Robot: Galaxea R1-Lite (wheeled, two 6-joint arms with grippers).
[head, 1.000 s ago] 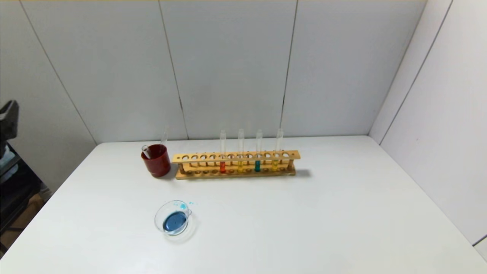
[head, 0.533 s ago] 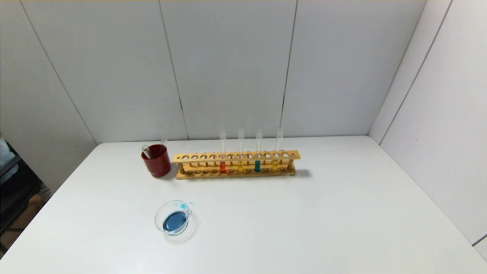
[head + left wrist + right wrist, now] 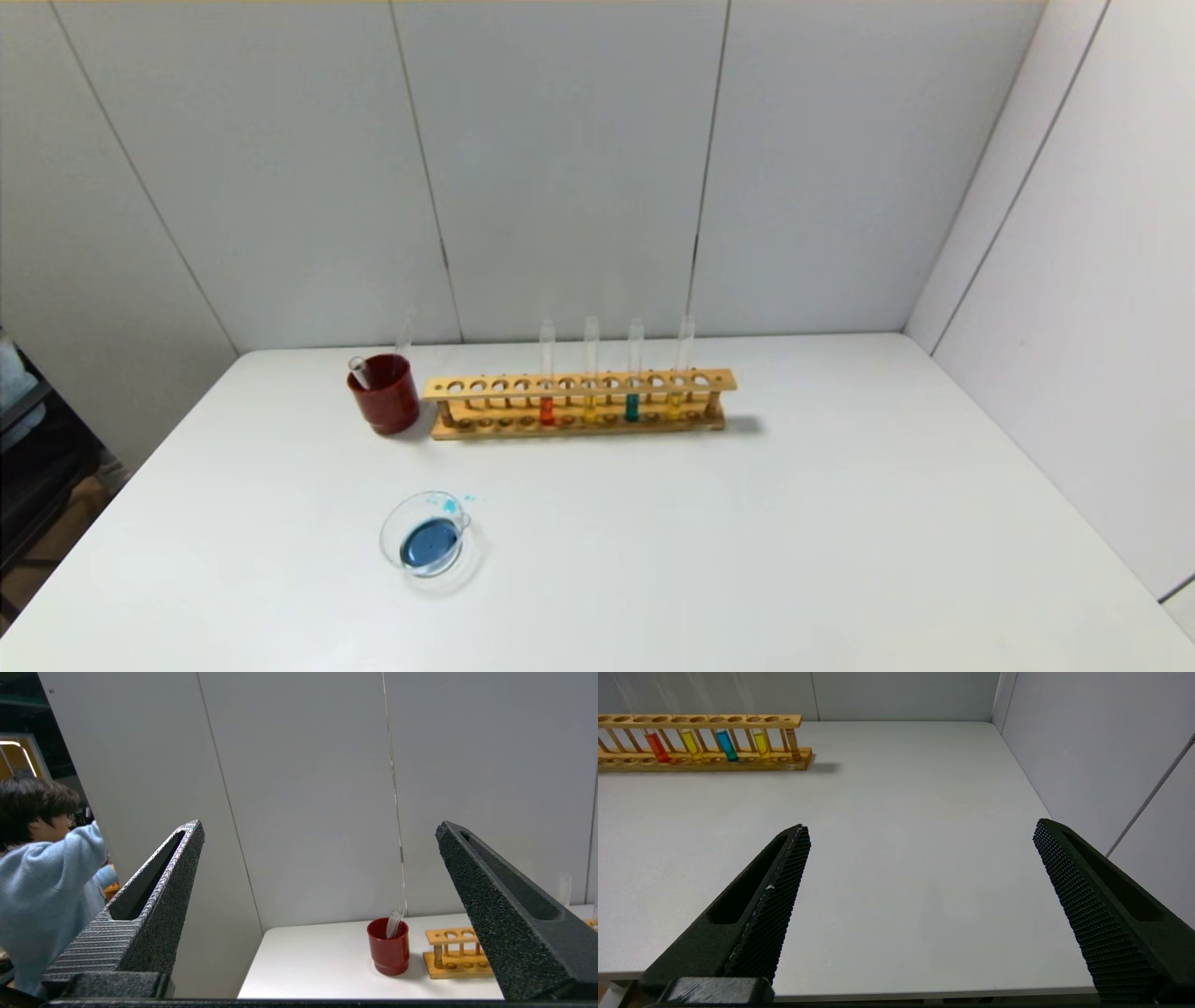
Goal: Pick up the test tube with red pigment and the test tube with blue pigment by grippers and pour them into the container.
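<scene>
The test tube with red pigment stands upright in a wooden rack at the back of the white table; it also shows in the right wrist view. The test tube with blue pigment stands two tubes to its right in the rack, also seen in the right wrist view. The container, a clear glass dish holding blue liquid, sits front left. My left gripper is open and empty, above the table's front left. My right gripper is open and empty over the table's front right edge. Neither shows in the head view.
Two yellow-liquid tubes also stand in the rack. A dark red cup with empty tubes stands left of the rack, also in the left wrist view. Blue drops lie by the dish. A person is beyond the table's left.
A dark part of the left arm seen at the head view's left edge one second ago has left that view. The tubes, rack, cup and dish have not moved.
</scene>
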